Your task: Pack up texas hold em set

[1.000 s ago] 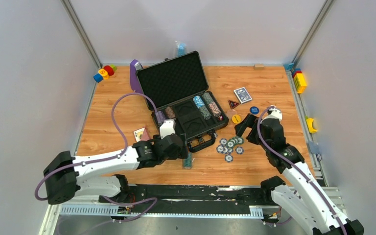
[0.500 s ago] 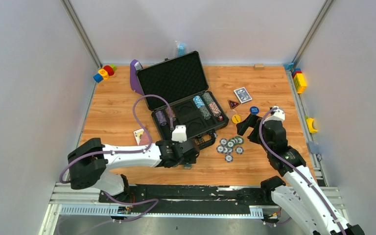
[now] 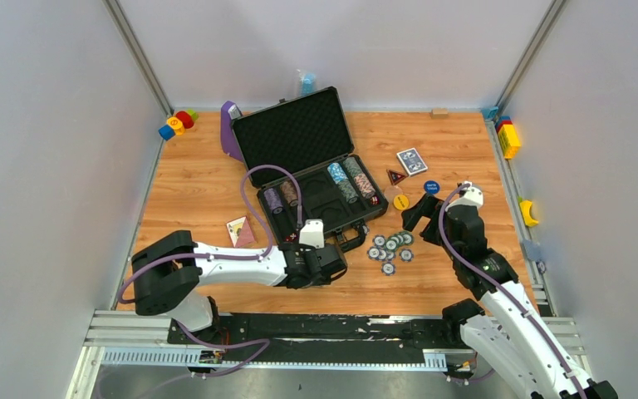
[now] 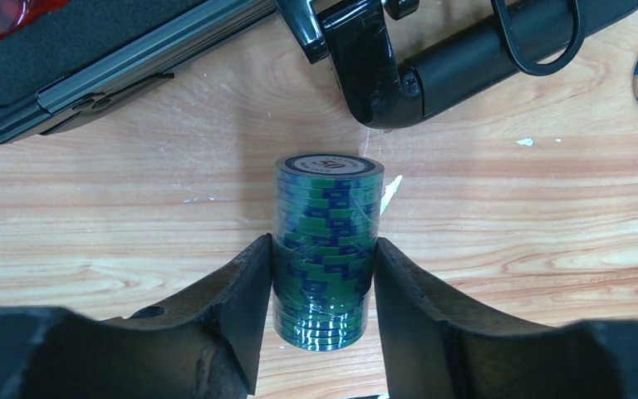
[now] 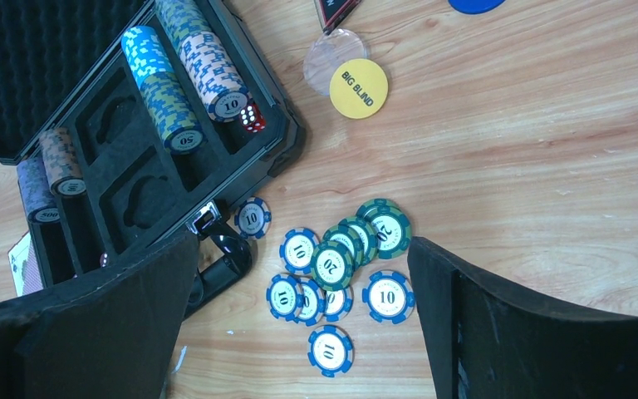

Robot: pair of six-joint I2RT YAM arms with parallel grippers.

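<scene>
Wooden table [image 3: 465, 141] is being occupied centrally by the open briefcase [image 3: 299, 137]. Just beside its handle, a green chip stack [image 4: 326, 249] is being clamped, seemingly, by the left gripper [image 4: 322, 246]. The right gripper [image 5: 301, 245] is being held wide apart over loose chips [image 5: 332, 266].

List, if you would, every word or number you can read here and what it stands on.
"BIG BLIND": yellow dealer button.
"10": loose blue chips; also the end of the pink row in the briefcase.
"20": loose green chips.
"50": end of the green row.
Too blurred: top of the green chip stack; end of the grey row.
</scene>
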